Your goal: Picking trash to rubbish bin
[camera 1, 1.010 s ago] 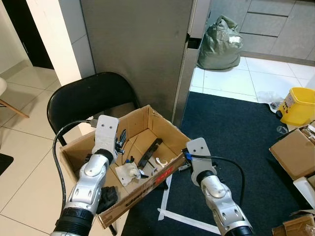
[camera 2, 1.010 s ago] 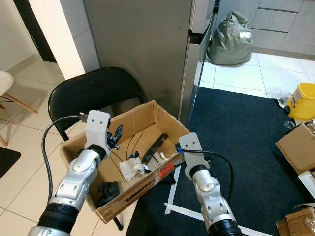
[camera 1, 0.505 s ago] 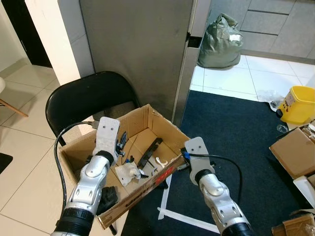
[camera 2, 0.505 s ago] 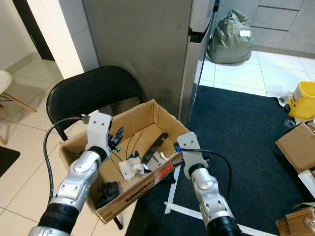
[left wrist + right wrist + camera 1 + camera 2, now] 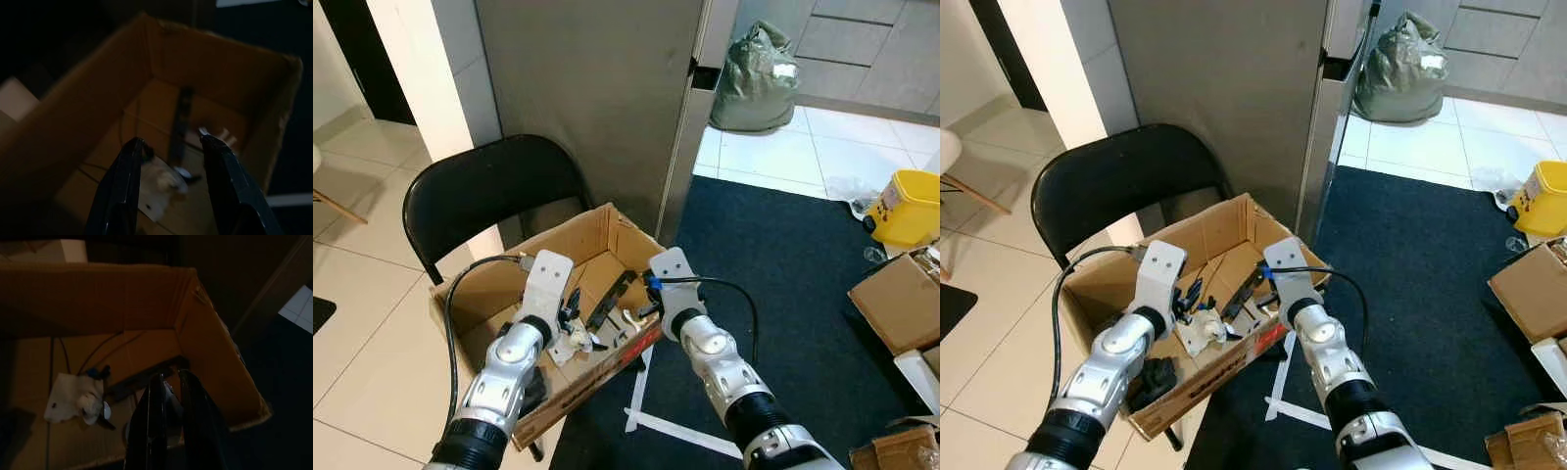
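Right gripper (image 5: 168,389) now moved over the cardboard box (image 5: 499,284), fingers narrow, nothing held; left gripper (image 5: 168,147) wide inside; picking near.

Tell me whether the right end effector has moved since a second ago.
Yes. The right end effector has swung toward the robot's left, from outside the box over its near right wall to inside it, by the black strip.

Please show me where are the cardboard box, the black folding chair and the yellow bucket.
cardboard box (image 5: 590,232): left eye view, on its back wall.
black folding chair (image 5: 480,191): left eye view, on the backrest.
yellow bucket (image 5: 908,209): left eye view, on its side.
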You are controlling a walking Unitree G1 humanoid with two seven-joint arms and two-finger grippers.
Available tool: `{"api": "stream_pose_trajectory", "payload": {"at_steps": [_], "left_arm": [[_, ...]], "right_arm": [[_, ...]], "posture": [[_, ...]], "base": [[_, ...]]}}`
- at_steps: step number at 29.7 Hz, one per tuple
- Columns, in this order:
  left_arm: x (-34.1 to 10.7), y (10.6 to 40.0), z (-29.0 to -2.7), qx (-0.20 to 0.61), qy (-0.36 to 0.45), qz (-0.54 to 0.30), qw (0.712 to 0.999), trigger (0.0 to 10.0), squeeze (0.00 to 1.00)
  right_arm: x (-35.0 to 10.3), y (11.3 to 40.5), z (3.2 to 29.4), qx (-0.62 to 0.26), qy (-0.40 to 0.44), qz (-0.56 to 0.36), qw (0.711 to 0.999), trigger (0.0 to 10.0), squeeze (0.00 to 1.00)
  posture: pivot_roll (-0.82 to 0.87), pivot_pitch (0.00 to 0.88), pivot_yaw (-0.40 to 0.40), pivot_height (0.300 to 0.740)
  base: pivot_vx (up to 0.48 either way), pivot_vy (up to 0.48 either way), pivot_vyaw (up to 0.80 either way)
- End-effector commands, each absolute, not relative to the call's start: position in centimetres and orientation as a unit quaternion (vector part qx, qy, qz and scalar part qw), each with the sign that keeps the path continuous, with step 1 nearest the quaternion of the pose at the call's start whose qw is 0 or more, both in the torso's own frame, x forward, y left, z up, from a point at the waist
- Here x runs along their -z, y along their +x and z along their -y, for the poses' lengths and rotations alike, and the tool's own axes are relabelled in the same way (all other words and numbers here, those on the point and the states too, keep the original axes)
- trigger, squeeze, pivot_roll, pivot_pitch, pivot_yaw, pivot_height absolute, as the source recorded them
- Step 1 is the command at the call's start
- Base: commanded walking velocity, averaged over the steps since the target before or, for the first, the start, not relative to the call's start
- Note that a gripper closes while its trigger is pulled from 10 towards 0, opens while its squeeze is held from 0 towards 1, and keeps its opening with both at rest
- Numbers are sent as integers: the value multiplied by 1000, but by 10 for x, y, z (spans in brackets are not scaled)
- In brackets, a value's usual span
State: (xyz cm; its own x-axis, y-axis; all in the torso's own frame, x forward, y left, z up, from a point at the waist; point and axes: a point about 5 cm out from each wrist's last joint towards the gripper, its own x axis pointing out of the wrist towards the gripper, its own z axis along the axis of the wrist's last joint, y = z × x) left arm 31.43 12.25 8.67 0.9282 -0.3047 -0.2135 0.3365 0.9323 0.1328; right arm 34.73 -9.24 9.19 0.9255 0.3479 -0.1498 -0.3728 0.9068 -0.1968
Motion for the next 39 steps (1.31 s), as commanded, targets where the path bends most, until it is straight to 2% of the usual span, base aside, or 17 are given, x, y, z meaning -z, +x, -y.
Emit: {"api": "stream_pose_trajectory", "payload": {"at_steps": [1,5,16,23,38,39], "left_arm": [[-81,309,-123,173,92,-110,975,10000,0],[-77,302,-126,172,93,-115,974,10000,0],[-76,292,-131,163,97,-120,974,10000,0],[-71,281,-125,207,92,-141,964,10000,0],[-73,276,-126,215,105,-143,960,10000,0],[-74,276,-126,216,105,-143,960,10000,0]], "right_arm": [[-91,348,86,-198,-100,-57,973,10000,0],[-92,350,73,-210,-65,-59,974,10000,0],[-92,348,55,-239,-42,-57,968,10000,0],[-95,348,38,-260,-29,-53,964,10000,0],[-101,348,28,-272,-4,-38,962,10000,0],[-100,348,28,-272,0,-40,962,10000,612]], "posture": [[4,187,-25,740],[23,210,-30,740],[39,227,-32,740],[49,226,-32,740],[63,215,-28,740],[64,214,-26,740]], "base": [[0,0,0],[0,0,0],[0,0,0],[0,0,0],[0,0,0],[0,0,0]]}}
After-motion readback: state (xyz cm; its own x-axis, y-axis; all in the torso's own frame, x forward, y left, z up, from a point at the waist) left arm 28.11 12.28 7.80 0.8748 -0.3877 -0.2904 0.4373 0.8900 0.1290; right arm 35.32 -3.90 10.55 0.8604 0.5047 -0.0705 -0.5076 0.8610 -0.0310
